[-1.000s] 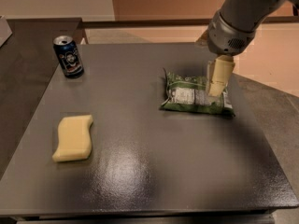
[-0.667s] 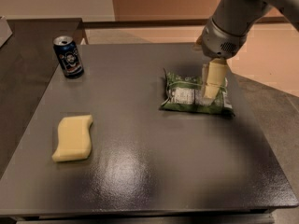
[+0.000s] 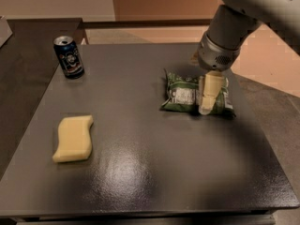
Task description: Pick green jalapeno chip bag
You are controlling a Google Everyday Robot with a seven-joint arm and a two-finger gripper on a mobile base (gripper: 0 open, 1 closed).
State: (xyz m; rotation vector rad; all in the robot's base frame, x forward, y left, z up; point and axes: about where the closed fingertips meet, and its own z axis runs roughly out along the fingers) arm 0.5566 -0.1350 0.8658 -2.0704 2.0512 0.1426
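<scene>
The green jalapeno chip bag [image 3: 180,93] lies flat on the dark table [image 3: 154,172], right of the middle, with its white label panel facing up. My gripper [image 3: 206,105] hangs from the grey arm [image 3: 225,36] that comes in from the upper right. It is down over the right half of the bag, and its cream tip is at the bag's surface. It covers part of the bag's middle.
A blue soda can [image 3: 68,56] stands upright at the far left of the table. A yellow sponge [image 3: 73,138] lies at the near left. The table's right edge is close beside the bag, with the floor beyond it.
My gripper has come down and slightly left onto the bag. The bag, can and sponge have not moved.
</scene>
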